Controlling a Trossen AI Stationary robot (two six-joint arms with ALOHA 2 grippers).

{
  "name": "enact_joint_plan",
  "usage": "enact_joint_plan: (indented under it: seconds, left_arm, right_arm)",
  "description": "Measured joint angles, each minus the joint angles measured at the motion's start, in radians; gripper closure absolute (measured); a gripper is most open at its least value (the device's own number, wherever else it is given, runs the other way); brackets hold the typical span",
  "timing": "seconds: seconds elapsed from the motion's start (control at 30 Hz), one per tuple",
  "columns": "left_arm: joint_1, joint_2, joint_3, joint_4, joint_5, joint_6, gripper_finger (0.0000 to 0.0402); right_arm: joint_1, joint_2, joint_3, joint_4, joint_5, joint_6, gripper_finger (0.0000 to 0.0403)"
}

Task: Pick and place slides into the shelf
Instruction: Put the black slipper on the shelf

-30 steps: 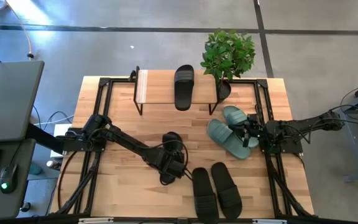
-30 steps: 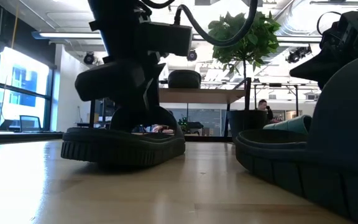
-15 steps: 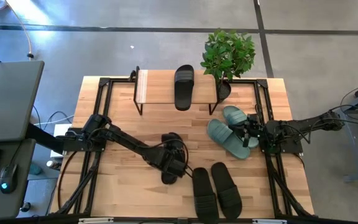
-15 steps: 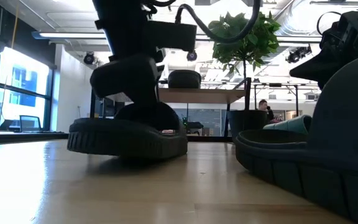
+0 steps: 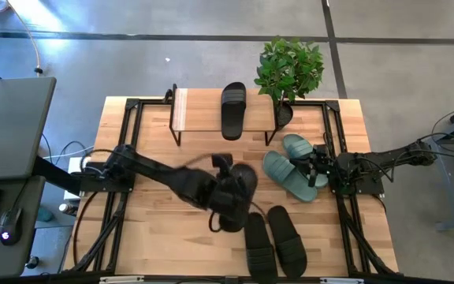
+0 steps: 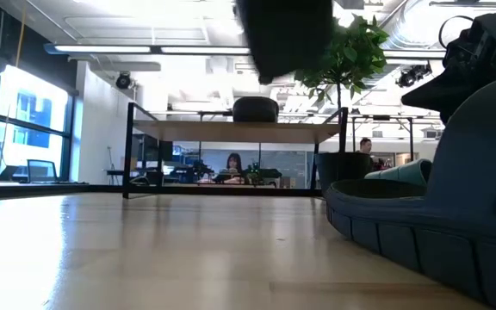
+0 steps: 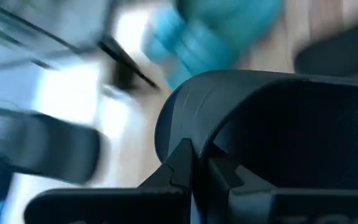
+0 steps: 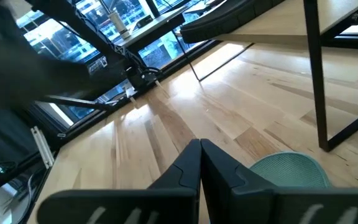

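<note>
My left gripper [image 5: 228, 207] is up over the middle of the table, shut on a black slide [image 5: 241, 183]. That slide shows blurred in the high view and at the top of the low view [image 6: 287, 34]. Another black slide [image 5: 233, 110] lies sole-down across the shelf [image 5: 199, 110] at the far side. Two black slides [image 5: 274, 243] lie side by side near the front edge. Two green slides [image 5: 290, 170] lie on the table at the right. Beside them my right gripper [image 5: 315, 168] rests shut. My left gripper is shut on the black slide's wide strap [image 7: 229, 118], whose arch fills the left wrist view just past the fingers [image 7: 179, 165]. It comes slanting down from the table's left side. The slide is lifted clear of the table. Blur hides the exact hold.
A potted plant [image 5: 290, 67] stands at the shelf's right end. The shelf's thin black legs [image 8: 316, 68] stand close to the green slides [image 8: 284, 168]. A desk with a keyboard and mouse [image 5: 6, 237] lies beyond the table's left edge. Bare tabletop [image 5: 156, 229] shows at front left.
My left gripper has taken hold of the black slide in the middle of the table and risen quickly, drifting a little toward the right edge. The slide, first flat on the wood, is now lifted clear and high above it.
</note>
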Motion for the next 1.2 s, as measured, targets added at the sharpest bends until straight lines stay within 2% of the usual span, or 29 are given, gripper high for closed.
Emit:
enact_joint_plan:
  seconds: [0.07, 0.1, 0.17, 0.23, 0.43, 0.7, 0.9, 1.2]
  left_arm:
    - [0.006, -0.002, 0.107, 0.003, -0.082, 0.043, 0.0399]
    - [0.010, -0.030, 0.093, 0.077, -0.135, 0.086, 0.0399]
    - [0.020, -0.109, 0.024, 0.210, -0.179, 0.191, 0.0399]
    - [0.050, -0.152, 0.014, 0.302, -0.191, 0.260, 0.0399]
    - [0.157, -0.193, 0.012, 0.332, -0.144, 0.342, 0.0400]
    - [0.328, -0.093, 0.012, 0.367, 0.038, 0.395, 0.0401]
    - [0.393, 0.017, 0.012, 0.366, 0.015, 0.461, 0.0401]
    - [0.421, 0.147, 0.012, 0.391, -0.080, 0.544, 0.0401]
  right_arm:
    - [0.000, 0.000, 0.000, 0.000, -0.007, 0.000, 0.0403]
    - [0.000, 0.000, 0.000, 0.000, -0.011, 0.000, 0.0403]
    - [0.000, -0.001, 0.000, 0.000, -0.015, 0.000, 0.0403]
    - [0.000, 0.000, 0.000, 0.004, -0.023, 0.001, 0.0403]
    - [0.000, -0.001, 0.001, 0.006, -0.024, 0.017, 0.0403]
    - [0.001, 0.000, 0.000, 0.005, -0.024, 0.017, 0.0403]
    - [0.001, 0.000, 0.000, 0.005, -0.024, 0.018, 0.0403]
    - [0.001, 0.000, 0.000, 0.002, -0.024, 0.017, 0.0403]
